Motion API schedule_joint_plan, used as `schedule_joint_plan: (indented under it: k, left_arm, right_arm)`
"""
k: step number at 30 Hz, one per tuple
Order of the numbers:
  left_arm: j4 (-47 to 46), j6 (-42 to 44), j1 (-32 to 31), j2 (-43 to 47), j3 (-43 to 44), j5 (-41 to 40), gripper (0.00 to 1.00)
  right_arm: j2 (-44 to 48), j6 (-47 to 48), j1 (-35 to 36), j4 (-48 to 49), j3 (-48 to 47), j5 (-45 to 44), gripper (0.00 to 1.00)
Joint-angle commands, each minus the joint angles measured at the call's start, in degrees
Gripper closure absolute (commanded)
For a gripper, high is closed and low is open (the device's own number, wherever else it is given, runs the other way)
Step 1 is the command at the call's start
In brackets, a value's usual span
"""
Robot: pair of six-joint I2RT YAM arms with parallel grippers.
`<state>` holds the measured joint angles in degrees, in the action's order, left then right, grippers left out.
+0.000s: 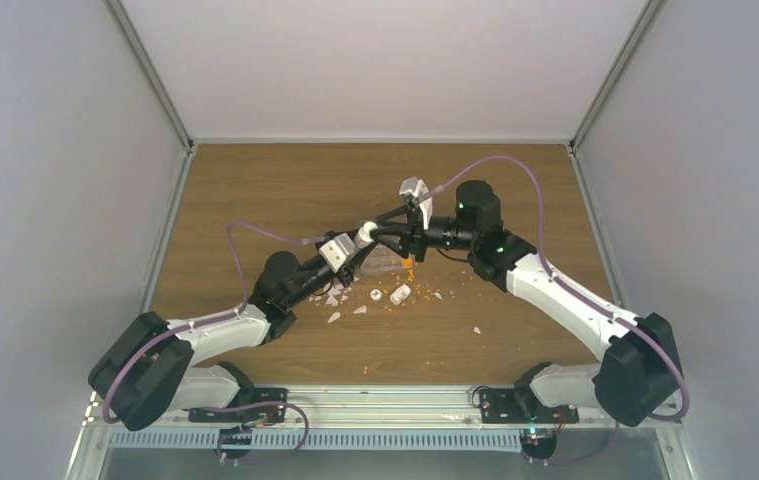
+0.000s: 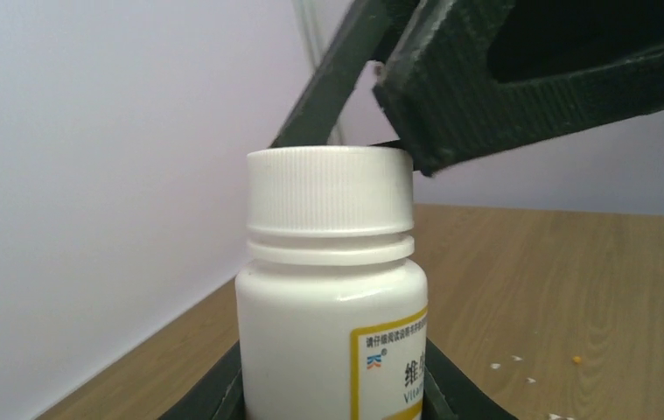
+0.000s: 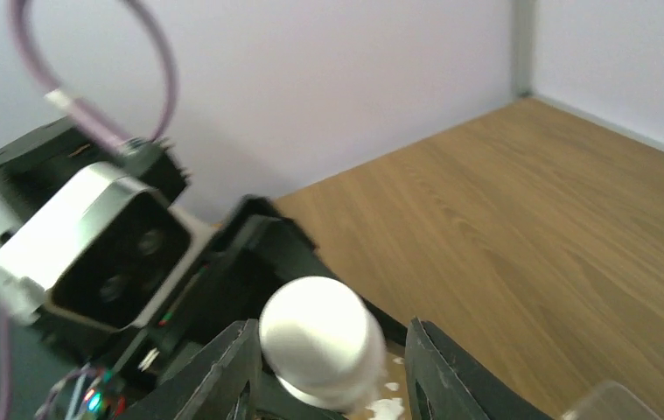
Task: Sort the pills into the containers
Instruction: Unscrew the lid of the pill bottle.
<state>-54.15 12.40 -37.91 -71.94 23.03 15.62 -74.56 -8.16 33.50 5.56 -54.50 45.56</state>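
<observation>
While my left gripper (image 1: 360, 238) clamps the white pill bottle (image 2: 328, 332), my right gripper (image 3: 328, 331) hangs released astride its cap (image 2: 330, 188); orange pills (image 1: 408, 271) litter the bench (image 1: 285, 190) middle; uncapping, I judge, needs a squarer pinch

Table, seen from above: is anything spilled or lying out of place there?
Yes. Small orange pills lie loose on the table, mixed with white flakes. A small white vial lies on its side among them, with a white cap beside it.
</observation>
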Motion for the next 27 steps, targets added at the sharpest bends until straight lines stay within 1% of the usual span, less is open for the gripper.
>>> schedule_joint_plan:
  k: [1, 3, 5, 9, 14, 20, 27]
  left_arm:
    - [-2.64, -1.58, 0.38, 0.35, 0.26, -7.42, 0.43]
    - [-3.41, -1.88, 0.38, 0.13, 0.07, -8.12, 0.43]
    - [-3.42, -2.06, 0.38, -0.32, 0.32, -8.31, 0.43]
    - [-3.3, -2.21, 0.13, -1.52, 1.08, -8.1, 0.42]
    - [-3.12, -2.04, -0.31, -1.97, 1.36, -9.05, 0.42]
    - [-2.56, -1.77, -0.37, -3.19, 2.21, -10.15, 0.42]
    - [-2.21, -1.34, -0.41, -4.43, 2.91, -11.0, 0.42]
  right_arm:
    - [3.88, -11.2, 1.56, 2.9, -0.12, -19.98, 0.0]
    - [5.44, -13.6, 2.27, 4.79, 1.43, -25.52, 0.0]
    - [5.42, -14.71, 2.69, 4.6, 1.18, -28.09, 0.0]
    - [1.42, -15.21, 3.4, 3.21, -2.16, -25.26, 0.0]
    - [-3.24, -15.01, 4.33, 0.05, -6.25, -25.79, 0.0]
    - [-3.46, -15.21, 4.73, 0.48, -6.2, -23.07, 0.0]
    - [-5.13, -14.4, 5.93, -0.91, -6.94, -22.32, 0.0]
